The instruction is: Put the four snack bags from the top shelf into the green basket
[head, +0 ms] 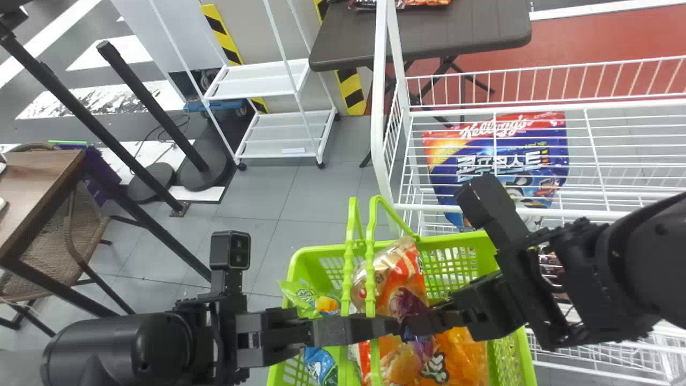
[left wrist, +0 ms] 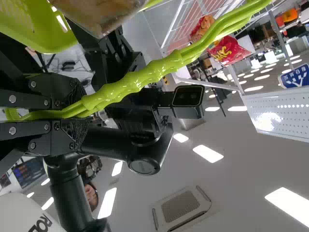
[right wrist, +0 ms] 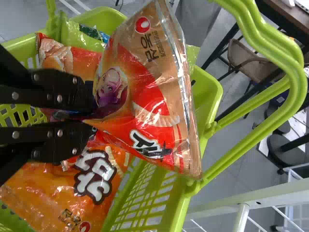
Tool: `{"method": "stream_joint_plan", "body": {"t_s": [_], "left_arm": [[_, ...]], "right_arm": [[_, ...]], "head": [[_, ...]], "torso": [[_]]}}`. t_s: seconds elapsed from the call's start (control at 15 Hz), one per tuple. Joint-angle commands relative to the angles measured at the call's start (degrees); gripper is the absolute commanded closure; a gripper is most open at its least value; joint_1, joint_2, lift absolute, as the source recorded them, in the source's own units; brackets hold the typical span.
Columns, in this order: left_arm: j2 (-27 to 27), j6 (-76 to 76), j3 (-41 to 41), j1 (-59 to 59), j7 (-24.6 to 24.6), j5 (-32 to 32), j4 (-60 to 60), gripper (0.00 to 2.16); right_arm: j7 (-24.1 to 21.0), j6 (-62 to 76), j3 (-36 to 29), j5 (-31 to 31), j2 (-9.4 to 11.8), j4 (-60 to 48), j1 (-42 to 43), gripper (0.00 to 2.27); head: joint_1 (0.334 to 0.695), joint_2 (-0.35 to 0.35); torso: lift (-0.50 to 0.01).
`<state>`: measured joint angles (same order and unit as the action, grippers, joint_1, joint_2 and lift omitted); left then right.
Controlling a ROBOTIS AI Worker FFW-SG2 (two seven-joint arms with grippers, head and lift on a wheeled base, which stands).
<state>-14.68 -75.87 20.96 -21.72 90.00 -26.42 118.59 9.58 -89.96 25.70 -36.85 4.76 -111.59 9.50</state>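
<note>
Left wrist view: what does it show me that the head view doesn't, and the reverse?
Left wrist view only: the ceiling lights and ceiling vent unit.
Head view only: the blue cereal bag on the wire rack, and the wooden table at far left.
Both: the green basket, its handles in the left gripper, and the orange snack bag held by the right gripper.

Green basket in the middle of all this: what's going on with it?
A two-armed robot is loading snacks. Its left gripper has its fingers shut on the basket's handles, while its right gripper grips a red-and-tan snack bag at the green basket. An orange bag and a green bag are already inside. The red-and-tan snack bag is not yet released.
</note>
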Motion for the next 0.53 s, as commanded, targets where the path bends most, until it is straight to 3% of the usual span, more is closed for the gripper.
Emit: {"method": "stream_joint_plan", "body": {"t_s": [0.0,0.2,0.47], "left_arm": [[-0.26,-0.03,0.31,-0.25,0.57,-0.03,-0.11,2.15],[-0.35,-0.03,1.01,-0.43,0.57,-0.03,-0.38,2.15],[-0.35,-0.03,2.24,-0.51,0.57,-0.12,-0.90,2.15]], "right_arm": [[0.09,-0.12,-3.46,-0.94,0.07,-3.46,-0.27,0.05],[0.17,-0.12,-13.40,-5.08,0.25,-9.78,-1.68,0.06],[3.43,-0.12,-30.89,-4.72,0.86,-14.53,-5.37,0.07]], "head": [[0.695,0.350],[0.695,0.350],[0.695,0.333]], "torso": [[0.000],[0.000],[0.000]]}}
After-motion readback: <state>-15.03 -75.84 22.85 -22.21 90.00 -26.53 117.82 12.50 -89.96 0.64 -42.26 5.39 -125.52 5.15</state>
